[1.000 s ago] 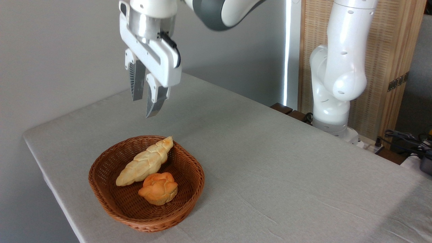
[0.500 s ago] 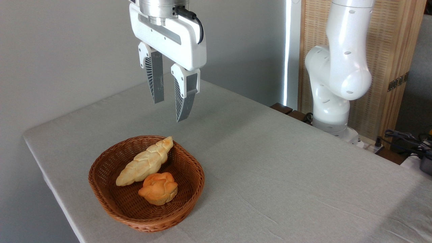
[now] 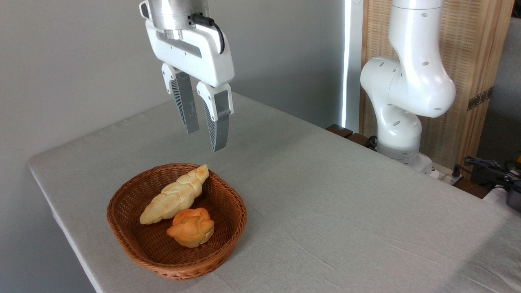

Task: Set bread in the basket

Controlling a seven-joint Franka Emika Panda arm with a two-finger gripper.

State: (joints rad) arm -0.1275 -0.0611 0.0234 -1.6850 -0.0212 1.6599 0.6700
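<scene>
Two baked items lie in the basket (image 3: 122, 228) on the bench (image 3: 325, 211): the bread (image 3: 175, 195), set slantwise with its upper pointed end resting at the far rim, and a small round orange bun (image 3: 191, 227) just in front of it, touching its near side. The end effector (image 3: 203, 140) hangs above the basket's far edge, well clear of the bread, fingers (image 3: 217, 126) parted and holding nothing. No writing or labels can be read.
</scene>
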